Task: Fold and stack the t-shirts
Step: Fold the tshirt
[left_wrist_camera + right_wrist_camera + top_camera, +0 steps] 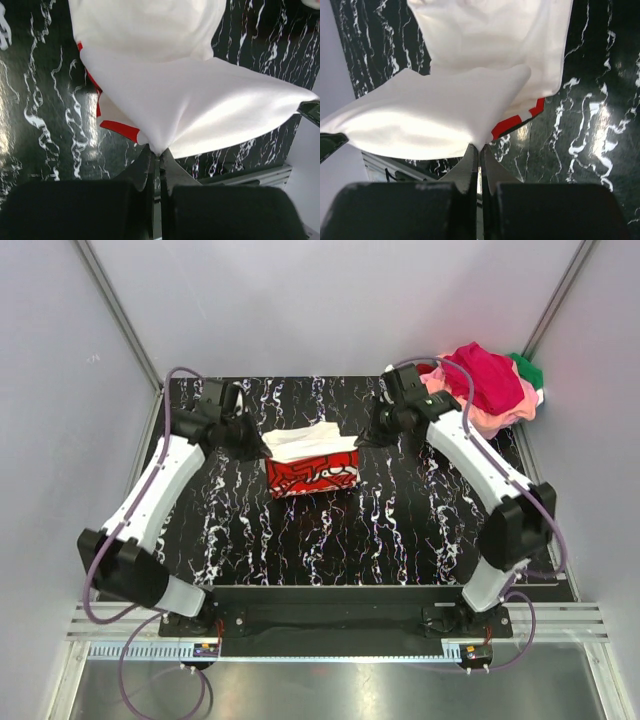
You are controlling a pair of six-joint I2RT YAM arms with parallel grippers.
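The white t-shirt with the red print (310, 462) hangs from both grippers over the middle of the black marbled table (330, 540). My left gripper (256, 440) is shut on its far left corner; the left wrist view shows white cloth (200, 110) pinched at the tips of the left gripper (159, 152). My right gripper (372, 434) is shut on its far right corner; the right wrist view shows the cloth (435, 115) pinched in the right gripper (480, 148). Both hold the far edge well above the table. A heap of pink, magenta, dark red and green t-shirts (490, 388) lies at the far right corner.
Grey walls with metal corner posts (120, 310) close in the table on three sides. A metal rail (330, 625) with the arm bases runs along the near edge. Red print shows under the white cloth in the left wrist view (120, 129) and the right wrist view (517, 122).
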